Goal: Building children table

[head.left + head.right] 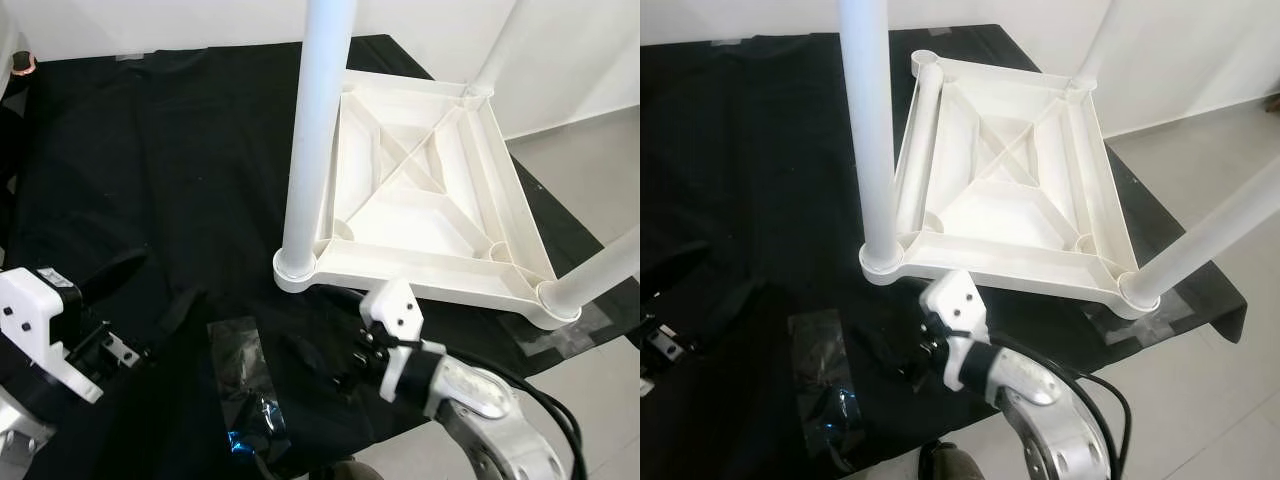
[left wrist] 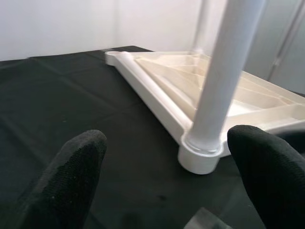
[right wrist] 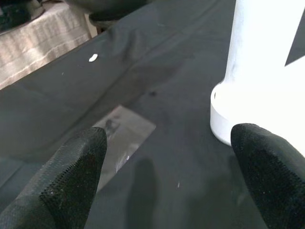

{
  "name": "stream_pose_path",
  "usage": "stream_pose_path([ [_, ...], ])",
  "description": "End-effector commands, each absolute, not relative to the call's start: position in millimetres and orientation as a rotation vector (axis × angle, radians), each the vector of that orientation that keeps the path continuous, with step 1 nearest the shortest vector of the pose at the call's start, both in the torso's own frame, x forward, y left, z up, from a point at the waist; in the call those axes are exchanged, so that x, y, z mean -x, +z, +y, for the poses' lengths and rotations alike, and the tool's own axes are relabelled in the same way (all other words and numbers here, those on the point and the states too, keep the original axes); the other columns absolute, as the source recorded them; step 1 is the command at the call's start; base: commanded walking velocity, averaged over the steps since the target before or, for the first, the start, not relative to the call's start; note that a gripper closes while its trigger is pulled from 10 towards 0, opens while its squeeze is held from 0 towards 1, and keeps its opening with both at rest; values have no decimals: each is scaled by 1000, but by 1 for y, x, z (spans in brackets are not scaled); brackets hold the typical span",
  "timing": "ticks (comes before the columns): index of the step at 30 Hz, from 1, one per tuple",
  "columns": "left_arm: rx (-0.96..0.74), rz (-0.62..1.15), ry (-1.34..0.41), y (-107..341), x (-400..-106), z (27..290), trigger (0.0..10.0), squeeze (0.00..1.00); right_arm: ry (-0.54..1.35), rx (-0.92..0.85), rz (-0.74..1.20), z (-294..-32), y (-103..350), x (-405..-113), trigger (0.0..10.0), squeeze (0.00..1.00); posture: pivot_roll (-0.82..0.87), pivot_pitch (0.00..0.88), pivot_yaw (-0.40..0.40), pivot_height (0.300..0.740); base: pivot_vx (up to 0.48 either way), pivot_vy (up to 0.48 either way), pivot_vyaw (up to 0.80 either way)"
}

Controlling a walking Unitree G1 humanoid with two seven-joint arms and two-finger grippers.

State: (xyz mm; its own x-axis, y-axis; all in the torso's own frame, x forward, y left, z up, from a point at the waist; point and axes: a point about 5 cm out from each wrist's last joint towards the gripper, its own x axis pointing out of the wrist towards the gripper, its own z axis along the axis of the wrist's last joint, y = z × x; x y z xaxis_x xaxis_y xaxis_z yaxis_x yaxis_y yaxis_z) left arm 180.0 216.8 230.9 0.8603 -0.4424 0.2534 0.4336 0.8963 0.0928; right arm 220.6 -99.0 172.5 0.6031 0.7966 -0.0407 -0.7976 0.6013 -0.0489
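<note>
Black cloth (image 1: 150, 160) on worktable, upturned white table (image 1: 420, 190) (legs up), clear plastic wrapper (image 1: 245, 385)

indoor room | black cloth (image 1: 150, 150) on worktable (white wall (image 2: 57, 24))

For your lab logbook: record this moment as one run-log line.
stage: three legs fitted, table top upside down on black cloth | left end effector: open, facing near leg | right end effector: open, empty

Both eye views look steeply down from the head onto the overturned white table (image 1: 420, 190). Each wrist view looks low across the black cloth (image 2: 71, 95), close to the nearest leg (image 2: 224, 81).
</note>
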Motion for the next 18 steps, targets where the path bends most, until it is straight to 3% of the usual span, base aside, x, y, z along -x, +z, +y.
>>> stream_pose_path([
  [1,24,-171,-390,213,-186,222,10000,0,907,44,-18,-104,174,-218,10000,0,109,225,-100,740,0,0,0],
  [8,84,-157,-337,197,-191,225,10000,0,854,27,-41,-107,172,-220,10000,0,109,189,-79,740,0,0,0],
  [12,179,-53,-376,165,-187,216,10000,0,780,-6,-61,-110,166,-230,10000,0,105,157,-61,740,0,-474,0],
  [18,270,-17,-447,153,-186,202,10000,0,806,-31,-84,-107,164,-235,10000,0,108,119,-53,740,0,-472,0],
])
